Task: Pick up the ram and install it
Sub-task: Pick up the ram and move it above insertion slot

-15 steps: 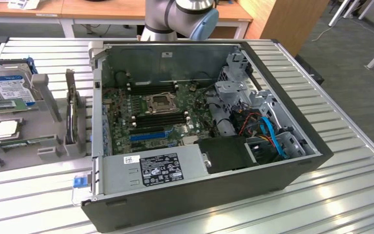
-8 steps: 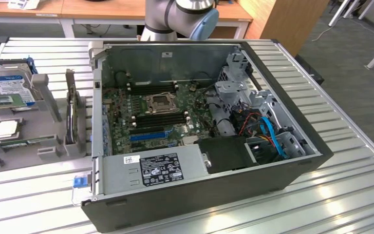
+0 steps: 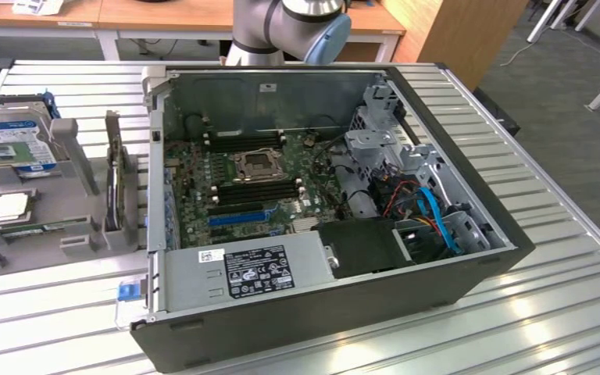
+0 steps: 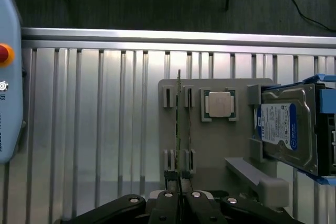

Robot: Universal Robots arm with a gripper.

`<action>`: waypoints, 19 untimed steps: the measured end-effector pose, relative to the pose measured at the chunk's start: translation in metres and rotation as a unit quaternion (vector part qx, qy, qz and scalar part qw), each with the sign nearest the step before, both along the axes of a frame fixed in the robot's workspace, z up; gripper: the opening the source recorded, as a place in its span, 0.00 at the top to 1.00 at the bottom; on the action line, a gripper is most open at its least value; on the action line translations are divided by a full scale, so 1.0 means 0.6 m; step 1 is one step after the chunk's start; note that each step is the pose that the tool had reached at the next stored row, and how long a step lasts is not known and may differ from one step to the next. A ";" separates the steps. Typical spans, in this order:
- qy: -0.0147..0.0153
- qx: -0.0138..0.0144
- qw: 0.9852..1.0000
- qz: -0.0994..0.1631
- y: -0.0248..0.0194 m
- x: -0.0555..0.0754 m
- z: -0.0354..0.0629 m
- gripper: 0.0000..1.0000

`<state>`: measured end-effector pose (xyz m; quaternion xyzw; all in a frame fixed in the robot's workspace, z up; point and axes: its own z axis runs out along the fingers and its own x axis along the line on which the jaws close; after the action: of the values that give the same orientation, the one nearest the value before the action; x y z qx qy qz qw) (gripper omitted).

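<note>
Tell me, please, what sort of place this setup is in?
Probably a robotics lab or workshop for computer assembly: an open black desktop computer case with its green motherboard exposed sits on a ribbed aluminium table, beside a grey fixture tray holding a silver hard drive.

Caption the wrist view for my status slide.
Shut gripper above the gray holder, the ram held edge-on in its jaws beside a processor and hard drive.

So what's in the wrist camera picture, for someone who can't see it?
Seen from above, the closed gripper holds the ram, a thin green stick on edge above a grey holder on a ribbed metal table. Beside it sit a square silver chip and a blue-labelled hard drive.
</note>
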<state>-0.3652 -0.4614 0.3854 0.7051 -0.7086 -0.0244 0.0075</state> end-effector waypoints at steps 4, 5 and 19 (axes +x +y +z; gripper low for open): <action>0.000 0.000 1.000 -0.002 0.0000 0.000 0.007 0.88; 0.000 0.000 1.000 -0.003 0.0000 0.000 0.009 0.88; 0.000 0.000 1.000 -0.009 0.0000 0.000 0.029 0.88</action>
<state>-0.3652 -0.4614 0.4030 0.6986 -0.7151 -0.0245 0.0072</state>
